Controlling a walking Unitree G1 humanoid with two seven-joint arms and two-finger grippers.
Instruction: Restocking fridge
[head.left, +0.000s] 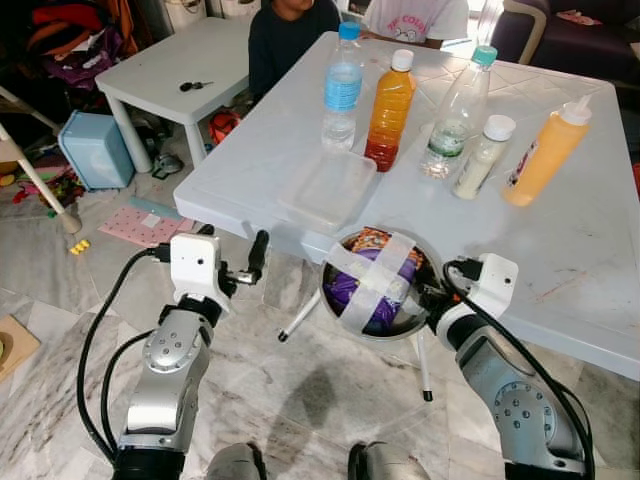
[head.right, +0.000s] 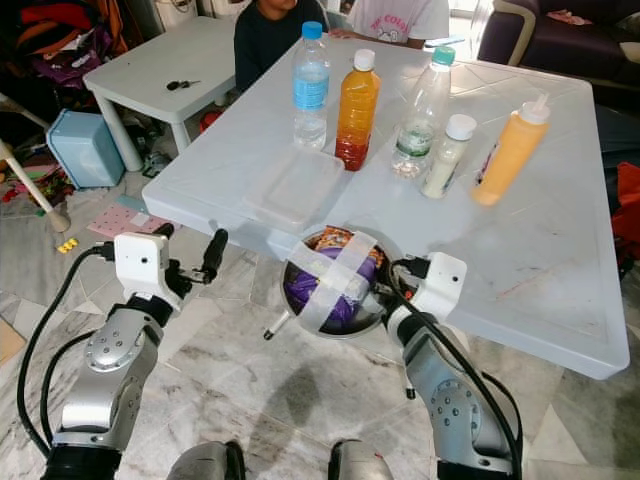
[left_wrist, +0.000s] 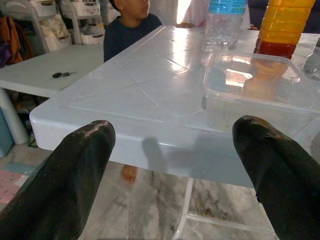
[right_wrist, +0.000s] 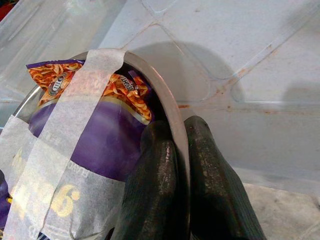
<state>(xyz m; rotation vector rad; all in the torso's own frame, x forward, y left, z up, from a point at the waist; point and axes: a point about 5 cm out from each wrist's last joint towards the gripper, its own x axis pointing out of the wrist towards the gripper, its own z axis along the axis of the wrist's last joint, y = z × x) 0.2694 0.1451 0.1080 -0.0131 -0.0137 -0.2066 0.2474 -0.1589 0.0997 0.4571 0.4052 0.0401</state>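
At the near edge of the white surface (head.left: 250, 150), the right claw (right_wrist: 172, 165) pinches the rim of a taped metal bowl (head.left: 375, 285) holding noodle packets, the left claw (left_wrist: 175, 165) gapes wide and empty, so carrying the bowl fridgeward seems next.

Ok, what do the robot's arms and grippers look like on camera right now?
Both arms are silver, jointed metal with round screw-dotted housings and white wrist blocks. Thick black cables loop along each. The left gripper and right gripper each have two long, matte black, rounded fingers.

Head eyes look down; wrist views sit close, sharing the table (head.left: 560, 250).
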